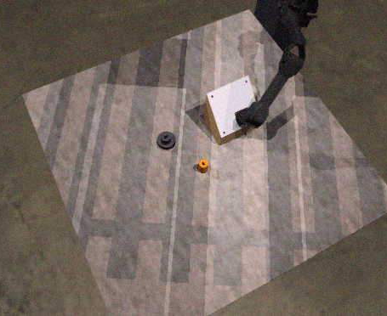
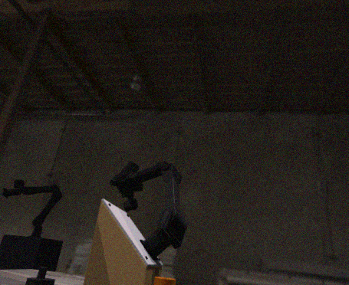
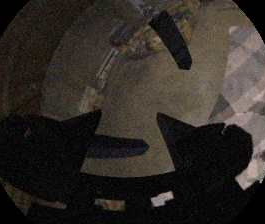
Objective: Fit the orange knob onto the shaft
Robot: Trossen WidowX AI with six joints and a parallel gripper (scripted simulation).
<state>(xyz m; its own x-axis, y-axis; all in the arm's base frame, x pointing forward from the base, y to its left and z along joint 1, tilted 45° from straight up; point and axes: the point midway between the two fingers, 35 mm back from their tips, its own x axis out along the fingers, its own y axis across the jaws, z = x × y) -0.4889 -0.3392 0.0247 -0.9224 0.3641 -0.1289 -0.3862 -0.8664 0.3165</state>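
Observation:
The orange knob (image 1: 203, 168) (image 2: 164, 282) stands upright on the mat, with a dark mark on top; its flat side is too small to tell. The round pedestal (image 1: 166, 146) (image 2: 40, 282) is dark and lies up and left of the knob in the top view. Its dark shaft (image 1: 166, 137) (image 2: 42, 273) points up, and nothing sits on it. My gripper (image 3: 130, 113) is open, with nothing between its fingertips in the wrist view. It is raised well away from knob and pedestal, neither of which shows in the wrist view.
A tan wedge (image 1: 213, 122) (image 2: 108, 249) with a sloping white top (image 1: 229, 99) (image 2: 123, 224) stands behind the knob and pedestal in the top view. The dark arm (image 1: 276, 90) rises over it. A striped mat (image 1: 122, 170) lies below. Another dark arm (image 2: 41, 189) shows at left in the exterior view.

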